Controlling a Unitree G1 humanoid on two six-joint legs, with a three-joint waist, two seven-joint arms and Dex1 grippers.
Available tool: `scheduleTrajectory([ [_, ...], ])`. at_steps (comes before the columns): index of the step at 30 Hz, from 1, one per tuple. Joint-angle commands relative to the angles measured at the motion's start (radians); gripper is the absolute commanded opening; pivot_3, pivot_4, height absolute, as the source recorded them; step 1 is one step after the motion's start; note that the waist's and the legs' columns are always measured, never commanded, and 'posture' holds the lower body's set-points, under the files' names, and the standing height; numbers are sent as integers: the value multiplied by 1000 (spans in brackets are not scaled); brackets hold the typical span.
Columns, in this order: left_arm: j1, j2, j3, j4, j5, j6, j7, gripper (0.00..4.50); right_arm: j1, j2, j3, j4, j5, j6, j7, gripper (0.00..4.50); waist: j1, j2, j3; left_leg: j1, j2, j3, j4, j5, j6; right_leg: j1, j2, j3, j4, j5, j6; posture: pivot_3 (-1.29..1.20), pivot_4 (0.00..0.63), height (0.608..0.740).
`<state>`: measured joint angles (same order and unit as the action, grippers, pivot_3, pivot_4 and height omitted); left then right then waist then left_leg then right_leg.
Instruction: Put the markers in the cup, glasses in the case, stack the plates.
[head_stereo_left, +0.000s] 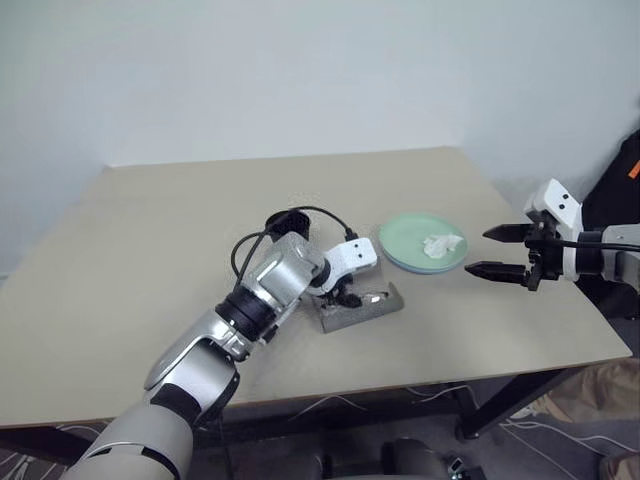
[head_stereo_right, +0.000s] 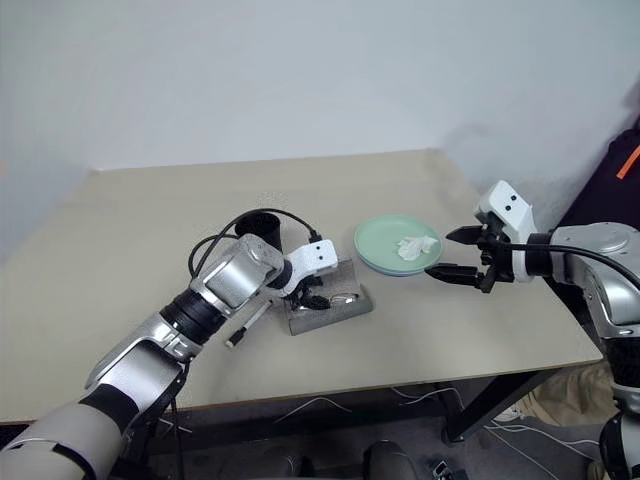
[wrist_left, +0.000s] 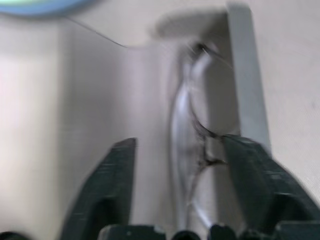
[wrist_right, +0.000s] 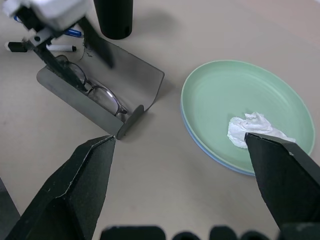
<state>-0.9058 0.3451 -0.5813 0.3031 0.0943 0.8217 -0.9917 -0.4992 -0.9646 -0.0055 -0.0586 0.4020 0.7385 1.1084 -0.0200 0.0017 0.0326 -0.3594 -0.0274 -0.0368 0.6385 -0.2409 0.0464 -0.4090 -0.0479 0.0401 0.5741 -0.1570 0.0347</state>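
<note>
I've got the left gripper (wrist_right: 75, 55) down in the open case (wrist_right: 135, 80), its 2 fingers (wrist_left: 107, 185) spread apart with the glasses (wrist_right: 97, 90) lying between them, and nothing looks pinched, so I read this as the release, with the frame left to settle on the case floor. The glasses rest inside the tray, close along its near wall, wire frame thin and dark, lenses clear, temples slim. The case is grey and matte, lid up behind the fingers, so closing it is not yet done as far as I can judge.

Beyond the left fingers stands the cup (wrist_right: 114, 17), black and plain, upright. Beside it lie the 2 markers (wrist_right: 50, 42), one with a blue cap, one black, flat on the worktop (head_stereo_left: 150, 260) just outside the case, so they're not in the cup.

My right gripper (head_stereo_left: 500, 252) hangs with fingers wide, nothing in them, tips just off the rim of the plates (head_stereo_left: 405, 245). I keep it parked there clear of the left arm's work. The mint green plate sits on top of the light blue one, whose edge peeks out beneath, so that stack looks done. A crumpled white tissue (wrist_right: 252, 127) lies on the green plate, close by one right finger
</note>
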Motion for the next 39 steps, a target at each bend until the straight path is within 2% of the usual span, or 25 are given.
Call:
scheduleTrajectory([
  [1,-75,0,88,-41,-35,8,2,3049,-26,0,-16,-12,2,-15,-4,4500,0,0,0,0,0,0,0,0,0,0,0,0,0,0,0,0,0,727],
  [7,-107,-18,149,-12,-53,7,46,3049,-30,7,-15,-10,0,-18,-6,4500,0,0,0,0,0,0,0,0,0,0,0,0,0,0,0,0,0,727],
  [8,-105,-21,150,7,-47,-7,62,2885,-32,8,-14,-9,0,-18,-6,4500,0,0,0,0,0,0,0,0,0,0,0,0,0,0,0,0,0,727],
  [11,-82,-27,141,38,-27,-54,103,2128,-34,12,-13,-12,1,-18,-8,4500,-1,0,0,1,0,0,0,0,0,0,0,0,0,0,0,0,0,727],
  [17,-58,-62,146,129,-1,-141,199,36,-25,12,-21,-21,5,-13,-12,4500,1,0,0,1,0,0,0,0,0,0,0,0,0,0,1,0,0,727],
  [25,-38,-89,112,256,56,-270,258,36,-21,12,-26,-31,12,-6,-19,4500,1,0,0,0,-1,0,0,0,0,0,0,0,0,1,1,0,0,727],
  [39,87,-27,43,16,80,-188,91,36,-22,5,-26,-33,16,-1,-21,4500,1,0,0,0,0,0,0,0,0,0,0,0,0,1,1,0,0,727],
])
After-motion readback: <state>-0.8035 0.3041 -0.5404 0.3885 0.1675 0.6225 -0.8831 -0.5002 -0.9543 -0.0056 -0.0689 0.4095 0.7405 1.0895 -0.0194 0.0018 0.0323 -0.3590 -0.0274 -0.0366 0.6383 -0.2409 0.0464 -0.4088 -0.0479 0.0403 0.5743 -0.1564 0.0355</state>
